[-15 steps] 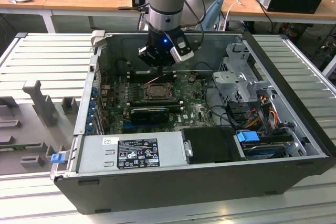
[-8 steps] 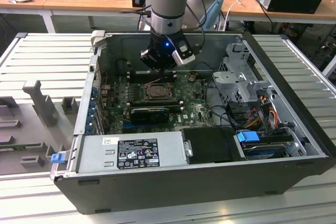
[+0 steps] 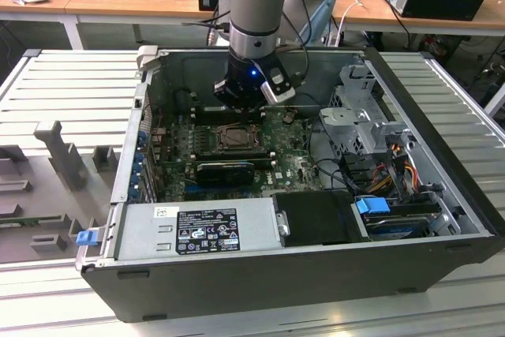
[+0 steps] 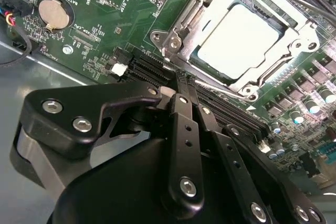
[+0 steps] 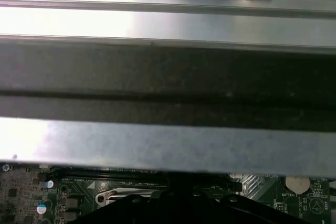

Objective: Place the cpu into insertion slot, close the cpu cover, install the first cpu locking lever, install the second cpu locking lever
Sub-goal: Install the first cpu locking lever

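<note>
In the second wrist view the cpu (image 4: 239, 40) lies flat in the insertion slot (image 3: 235, 138), its pale face showing through the window of the cpu cover (image 4: 178, 27). The cover is folded down over it. My gripper (image 4: 184, 80) is shut, its two black fingers pressed together with their tips at the socket's near corner, beside a thin metal locking lever (image 4: 223, 88) that runs along that edge. I cannot tell whether the tips touch the lever. In the exterior view the gripper (image 3: 241, 106) hangs just behind the socket, inside the open computer case.
The green motherboard (image 4: 105, 14) carries a coin battery (image 4: 54, 13) and black memory slots (image 4: 152, 69) under my fingers. A black ribbed heatsink (image 3: 225, 171) lies in front of the socket. The power supply (image 3: 197, 230) and drive cage (image 3: 363, 116) close in the sides.
</note>
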Controlling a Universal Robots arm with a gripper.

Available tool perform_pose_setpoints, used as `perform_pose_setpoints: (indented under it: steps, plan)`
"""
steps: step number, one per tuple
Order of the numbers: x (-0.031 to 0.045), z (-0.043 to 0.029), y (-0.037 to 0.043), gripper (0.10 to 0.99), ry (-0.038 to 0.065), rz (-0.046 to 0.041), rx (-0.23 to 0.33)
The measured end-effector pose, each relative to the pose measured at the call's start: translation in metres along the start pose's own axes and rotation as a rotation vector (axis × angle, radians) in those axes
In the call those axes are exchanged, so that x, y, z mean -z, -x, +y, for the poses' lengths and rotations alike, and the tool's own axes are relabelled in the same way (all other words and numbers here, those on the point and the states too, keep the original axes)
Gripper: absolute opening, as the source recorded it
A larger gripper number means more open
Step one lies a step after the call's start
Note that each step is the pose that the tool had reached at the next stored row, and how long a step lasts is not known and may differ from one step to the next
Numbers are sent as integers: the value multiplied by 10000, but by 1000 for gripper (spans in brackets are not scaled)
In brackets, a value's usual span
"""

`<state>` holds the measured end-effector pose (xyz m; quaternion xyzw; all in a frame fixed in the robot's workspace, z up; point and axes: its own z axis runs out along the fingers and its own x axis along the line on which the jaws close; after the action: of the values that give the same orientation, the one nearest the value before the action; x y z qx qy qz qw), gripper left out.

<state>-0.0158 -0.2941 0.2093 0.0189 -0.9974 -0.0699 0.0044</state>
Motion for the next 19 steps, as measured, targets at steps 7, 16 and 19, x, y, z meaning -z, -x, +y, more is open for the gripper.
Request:
perform_pose_setpoints:
  steps: [7,16,19]
  plan:
    - [-37,-2,9,106,-244,9,-2]
    - [-77,37,16,106,-487,18,-3]
    - [-81,51,17,106,-489,19,-2]
